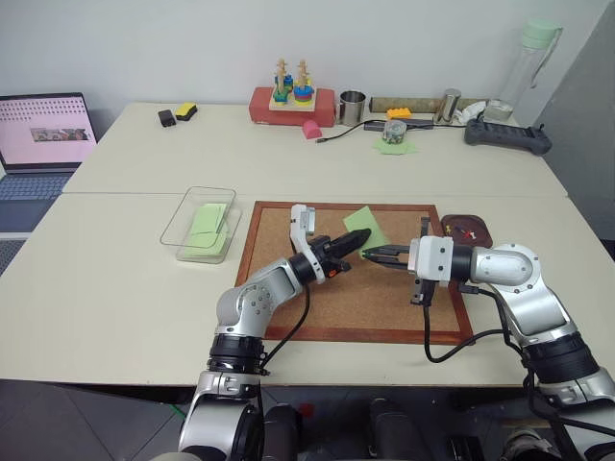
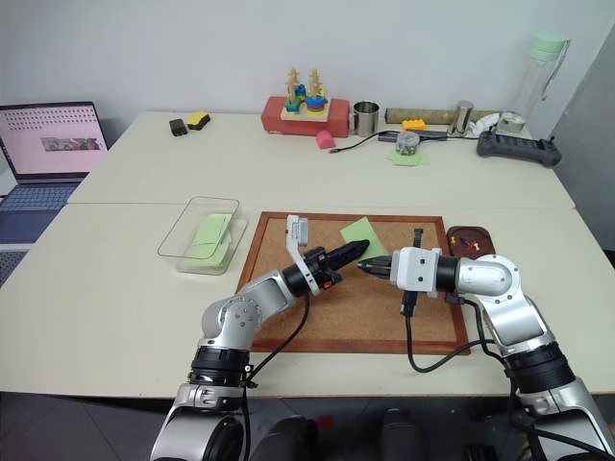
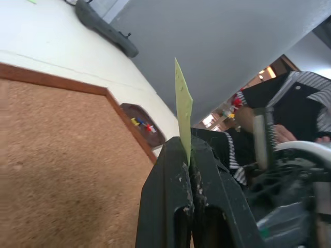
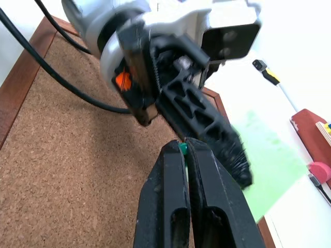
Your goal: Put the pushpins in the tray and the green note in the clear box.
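Observation:
The green note [image 1: 372, 229] stands tilted above the cork board [image 1: 356, 298], and my left gripper [image 1: 358, 236] is shut on its near edge; in the left wrist view the note [image 3: 183, 101] rises edge-on from between the fingers. My right gripper [image 1: 371, 254] is shut right beside it, pinching a green pushpin [image 4: 182, 149] at its tips. The tray [image 1: 480, 223] sits at the board's right edge with several coloured pushpins [image 3: 142, 124] in it. The clear box [image 1: 183, 226] stands left of the board with a light-green sheet inside.
At the back of the table are a red box with a stacking toy [image 1: 291, 96], a metal cup [image 1: 352, 107], a green paper with a small jar [image 1: 394, 139], a black controller [image 1: 507, 136] and a bottle [image 1: 533, 58]. A laptop [image 1: 43, 134] sits at far left.

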`<move>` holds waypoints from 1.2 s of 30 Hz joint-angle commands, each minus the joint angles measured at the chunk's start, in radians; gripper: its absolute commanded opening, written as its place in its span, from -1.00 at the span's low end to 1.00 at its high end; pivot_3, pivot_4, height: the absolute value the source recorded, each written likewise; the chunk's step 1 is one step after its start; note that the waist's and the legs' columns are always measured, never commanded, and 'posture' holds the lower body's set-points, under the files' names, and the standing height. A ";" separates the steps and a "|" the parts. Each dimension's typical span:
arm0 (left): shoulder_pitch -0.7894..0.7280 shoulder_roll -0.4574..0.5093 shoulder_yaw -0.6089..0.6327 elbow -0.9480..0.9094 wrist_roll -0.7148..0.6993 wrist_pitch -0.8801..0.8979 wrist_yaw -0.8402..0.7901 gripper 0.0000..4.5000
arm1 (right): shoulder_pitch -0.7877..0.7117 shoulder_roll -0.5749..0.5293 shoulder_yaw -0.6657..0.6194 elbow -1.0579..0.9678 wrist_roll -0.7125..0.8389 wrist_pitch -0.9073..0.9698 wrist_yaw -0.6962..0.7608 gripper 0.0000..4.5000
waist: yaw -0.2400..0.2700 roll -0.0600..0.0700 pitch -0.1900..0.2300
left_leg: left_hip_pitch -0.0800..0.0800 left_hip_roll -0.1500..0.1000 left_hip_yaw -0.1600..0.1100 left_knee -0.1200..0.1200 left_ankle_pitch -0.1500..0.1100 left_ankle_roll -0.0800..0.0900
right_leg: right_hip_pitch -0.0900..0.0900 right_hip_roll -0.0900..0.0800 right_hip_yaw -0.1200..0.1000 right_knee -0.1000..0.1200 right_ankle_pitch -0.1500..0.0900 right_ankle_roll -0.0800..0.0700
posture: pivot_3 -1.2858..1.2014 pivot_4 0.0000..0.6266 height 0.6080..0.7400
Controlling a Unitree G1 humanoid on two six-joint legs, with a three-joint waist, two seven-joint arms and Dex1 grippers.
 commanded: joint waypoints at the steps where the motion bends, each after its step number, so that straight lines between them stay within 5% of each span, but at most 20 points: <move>1: -0.021 -0.011 0.002 0.018 0.022 -0.047 0.012 -1.00 | 0.000 -0.013 -0.080 -0.098 0.079 0.072 -0.034 -1.00 | 0.001 0.000 0.000 | 0.000 0.000 0.000 0.000 0.000 0.000 | 0.000 0.000 0.000 0.000 0.000 0.000 | 0.03 -0.52 1.00; 12: 0.020 0.011 -0.036 -0.193 -0.010 -0.016 -0.006 -1.00 | 0.047 -0.050 -0.304 0.010 0.030 0.510 -0.394 -1.00 | 0.012 0.000 0.000 | -0.003 0.000 0.001 0.001 0.000 0.000 | -0.001 -0.001 0.000 0.000 0.002 -0.001 | 0.03 -0.52 1.00; 24: 0.078 0.072 -0.074 -0.311 -0.011 0.010 -0.001 -1.00 | -0.045 0.028 -0.350 0.356 0.006 0.573 -0.584 -1.00 | 0.004 0.000 0.000 | -0.002 -0.001 0.004 0.001 0.000 0.000 | -0.002 0.000 0.002 0.001 0.002 -0.002 | 0.03 -0.52 1.00; 36: 0.082 0.081 -0.080 -0.306 -0.005 -0.002 -0.001 -1.00 | -0.063 0.046 -0.363 0.362 0.044 0.586 -0.579 0.10 | 0.000 0.000 0.000 | -0.003 -0.001 0.004 0.001 0.000 0.000 | -0.002 0.001 0.001 0.001 0.002 -0.002 | 0.03 -0.52 1.00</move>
